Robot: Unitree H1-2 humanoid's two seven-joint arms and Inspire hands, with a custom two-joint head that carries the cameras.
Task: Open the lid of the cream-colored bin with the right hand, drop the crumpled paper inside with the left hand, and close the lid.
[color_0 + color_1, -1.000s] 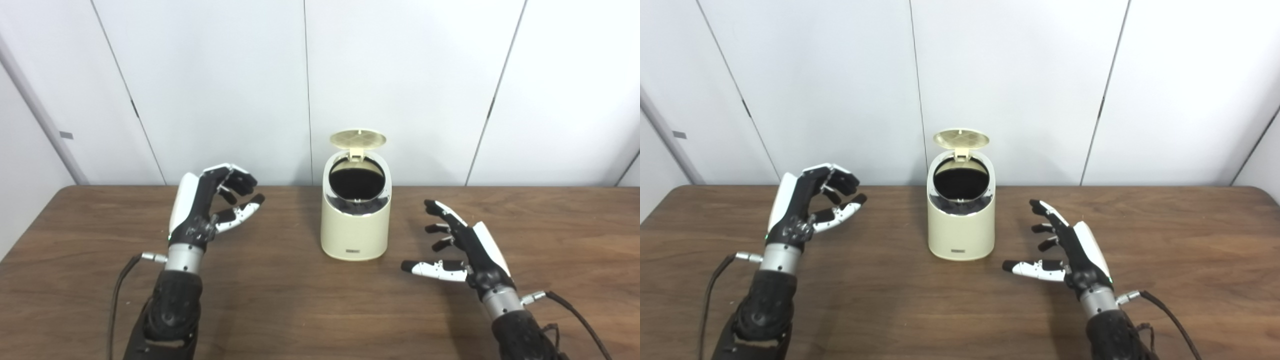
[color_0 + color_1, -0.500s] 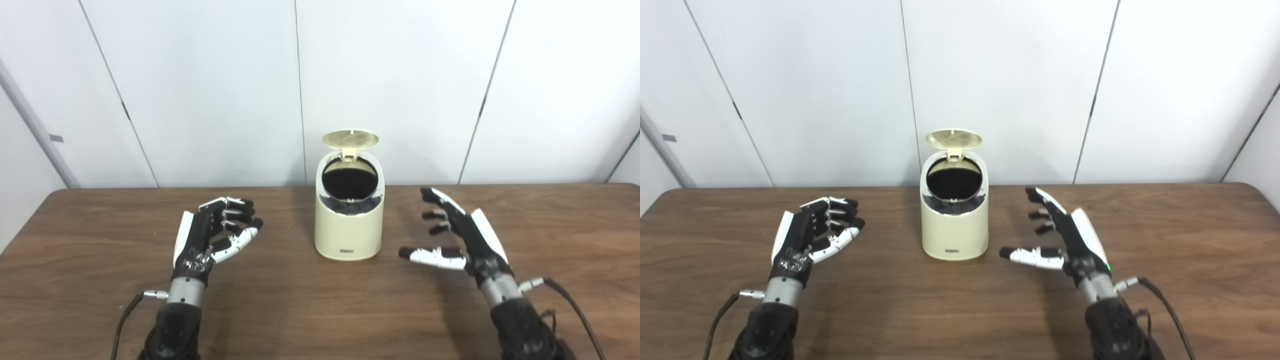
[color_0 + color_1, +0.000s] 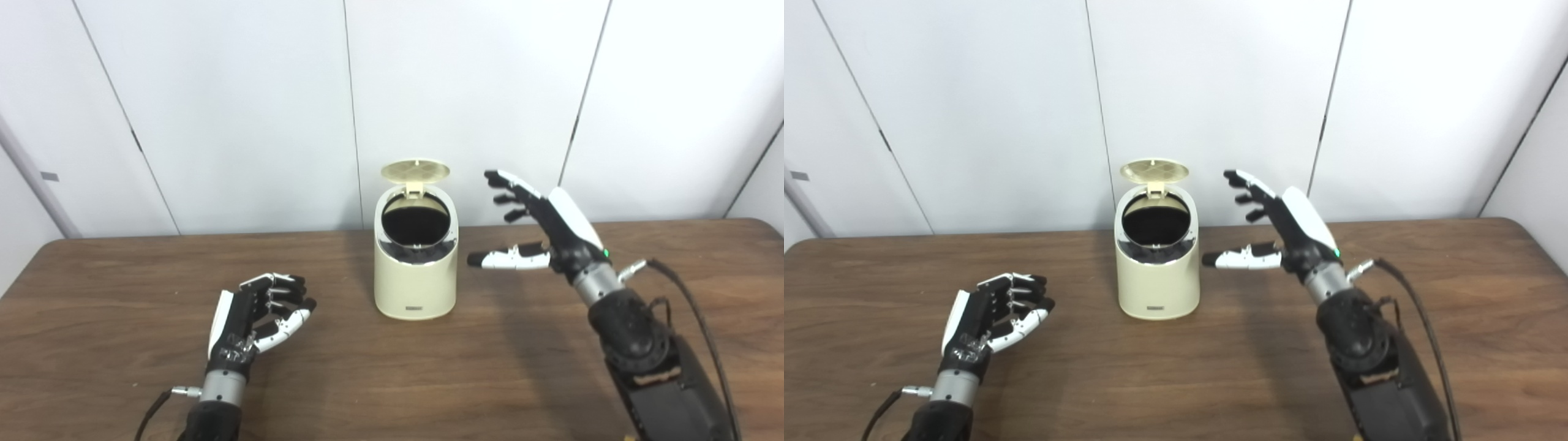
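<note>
Okay, starting on my left: my left hand (image 3: 257, 312) sits low over the table (image 3: 110, 343), well to the left of the bin, palm turned inward, its fingers (image 3: 283, 288) loosely curled with gaps between them and nothing in them. I see no paper in that hand or anywhere on the wood.

Moving to the middle, the cream bin (image 3: 416, 288) stands upright on the table near the back edge, close to the white wall panels (image 3: 245, 110). Its round lid (image 3: 415, 171) is flipped up on the rear hinge, standing above the rim, and the dark opening (image 3: 416, 219) faces me. I cannot tell what lies inside; it just reads as black.

Over to the right, my right hand (image 3: 545, 223) is raised off the table, just right of the bin at about the height of its top. It is spread wide and empty, thumb (image 3: 505, 260) pointing toward the bin's side without touching it, the other fingers reaching up and left toward the lid, clear of it.
</note>
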